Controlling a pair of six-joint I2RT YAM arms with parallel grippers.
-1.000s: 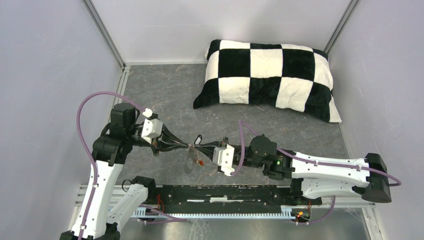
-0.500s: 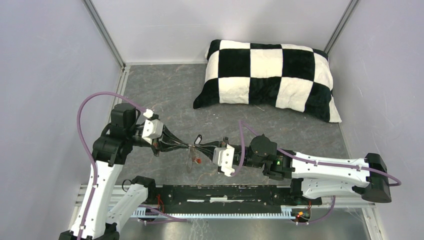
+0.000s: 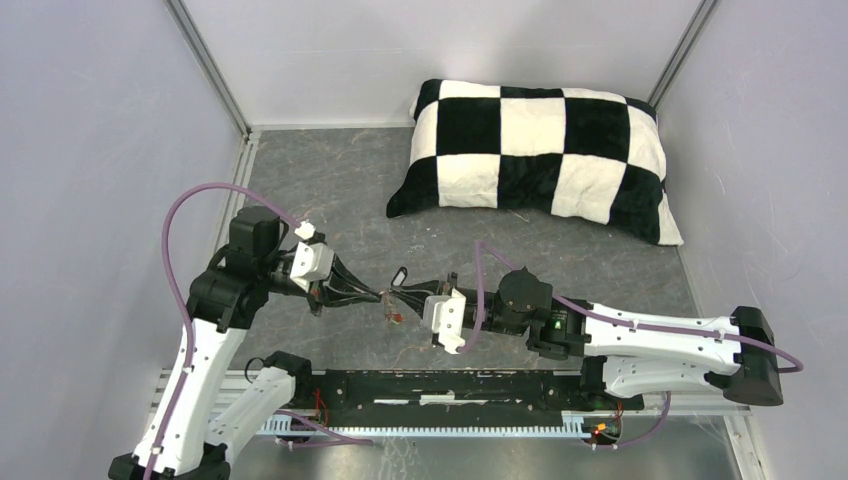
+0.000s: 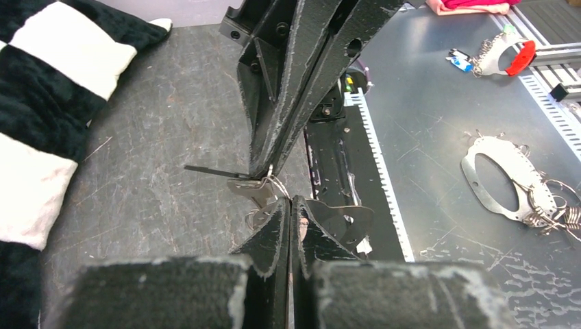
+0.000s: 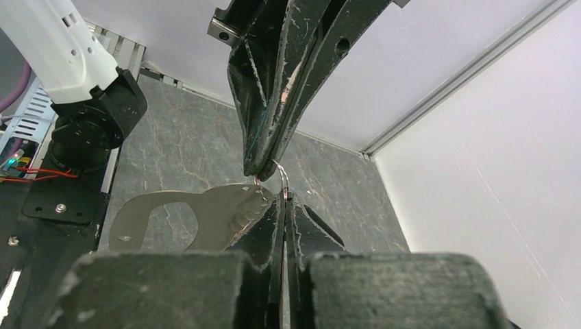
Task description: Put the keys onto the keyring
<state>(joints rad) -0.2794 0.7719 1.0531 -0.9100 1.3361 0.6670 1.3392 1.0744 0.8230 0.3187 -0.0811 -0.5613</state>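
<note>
Keyring (image 5: 171,216), a flat grey-brown metal fob w/ an oblong slot, hangs just past the black toothed rail (image 3: 460,396) at the arm bases. It sits btwn the two claws and seems clear of the surface. Left claw (image 4: 290,205) and right claw (image 5: 283,200) meet tip to tip, both pinched fully closed. A thin wire loop (image 5: 281,179) bridges their tips and the fob dangles from it, so each seems to nip the keyring at that loop. Which one bears the weight, can't tell.

Changed vs a sec ago: the left arm has barely moved. From above, the fob showed broad below the tips; now it reads as a thin sliver, i.e. turned edge-on or drawn up. Prob the loop is being twisted to work a key along it, so threading is under way, not done.

Of the keys (image 4: 252,192), one small dull-metal key sits right at the tips w/ a black oblong plastic tag (image 4: 209,171) sticking out sideways. A red tag (image 3: 397,319) shows just under the tips from above. Green one not seen.

Textures: claw fingers (image 5: 274,89) are matte black, scuffed w/ pale scratches; the fob is smooth and faintly shiny. Further out is the dark grey marbled surface (image 3: 330,190), scratched. By the far wall lies a plush black-and-white checked pillow (image 3: 535,155), well apart from the claws.
</note>
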